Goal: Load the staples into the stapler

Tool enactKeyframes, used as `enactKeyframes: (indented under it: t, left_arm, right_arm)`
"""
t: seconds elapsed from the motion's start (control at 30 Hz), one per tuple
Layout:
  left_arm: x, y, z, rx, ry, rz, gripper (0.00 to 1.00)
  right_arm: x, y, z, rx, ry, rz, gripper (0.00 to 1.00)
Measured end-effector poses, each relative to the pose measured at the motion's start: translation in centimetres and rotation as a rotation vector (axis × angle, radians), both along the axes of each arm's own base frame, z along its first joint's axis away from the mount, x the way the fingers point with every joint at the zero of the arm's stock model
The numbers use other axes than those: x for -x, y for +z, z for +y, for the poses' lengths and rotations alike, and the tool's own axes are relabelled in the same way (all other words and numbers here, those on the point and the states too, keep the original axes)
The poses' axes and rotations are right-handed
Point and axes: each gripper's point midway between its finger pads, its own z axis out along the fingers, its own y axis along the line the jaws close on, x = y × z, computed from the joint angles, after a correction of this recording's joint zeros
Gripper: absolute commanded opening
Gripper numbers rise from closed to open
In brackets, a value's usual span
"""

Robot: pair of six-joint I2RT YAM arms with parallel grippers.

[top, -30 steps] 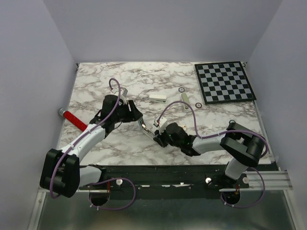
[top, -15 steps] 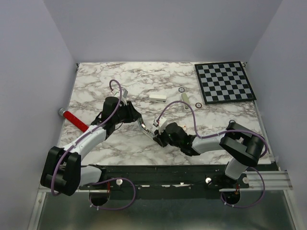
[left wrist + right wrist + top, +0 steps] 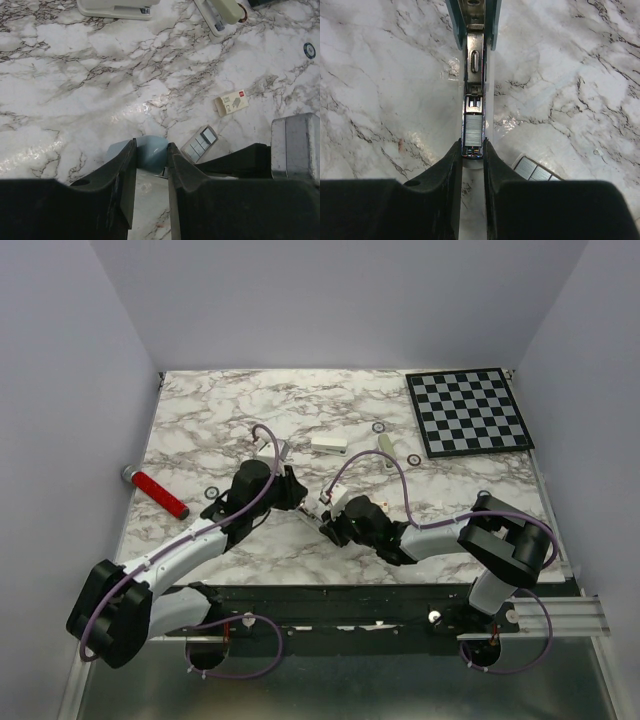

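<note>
The stapler (image 3: 306, 506) lies opened between my two grippers at the table's middle. My left gripper (image 3: 289, 490) is shut on its blue-green cover (image 3: 150, 151); in the left wrist view the left gripper (image 3: 151, 146) has the cover's rounded end between its jaws. My right gripper (image 3: 328, 523) is shut on the metal magazine (image 3: 473, 95); in the right wrist view the right gripper (image 3: 472, 146) holds its near end. A grey strip of staples (image 3: 473, 131) sits in the magazine channel. More grey staples (image 3: 200, 141) lie flat on the table beside the stapler, and also show in the right wrist view (image 3: 536, 173).
A small white box with a red mark (image 3: 231, 103) lies beyond the staples. A white stapler (image 3: 329, 443) and a beige one (image 3: 385, 445) lie further back. A chessboard (image 3: 470, 410) is at the back right, a red cylinder (image 3: 160, 495) at the left, and small rings (image 3: 413, 459) are scattered about.
My left arm has swung right and nearer, bringing its gripper and the stapler's cover closer to my right gripper. The right arm has stayed put.
</note>
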Motion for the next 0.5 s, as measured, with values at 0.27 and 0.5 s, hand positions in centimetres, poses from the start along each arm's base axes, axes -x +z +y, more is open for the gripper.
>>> enactKeyframes:
  t: [0.27, 0.5]
  left_arm:
    - [2.7, -0.4, -1.7, -0.035, -0.029, -0.053, 0.16]
    - [8.2, -4.6, -4.2, -0.073, -0.148, 0.086, 0.16]
  right_arm:
    - [-0.1, 0.0, -0.1, 0.012, 0.012, -0.016, 0.2]
    - [0.2, 0.0, 0.1, 0.01, 0.029, -0.014, 0.2]
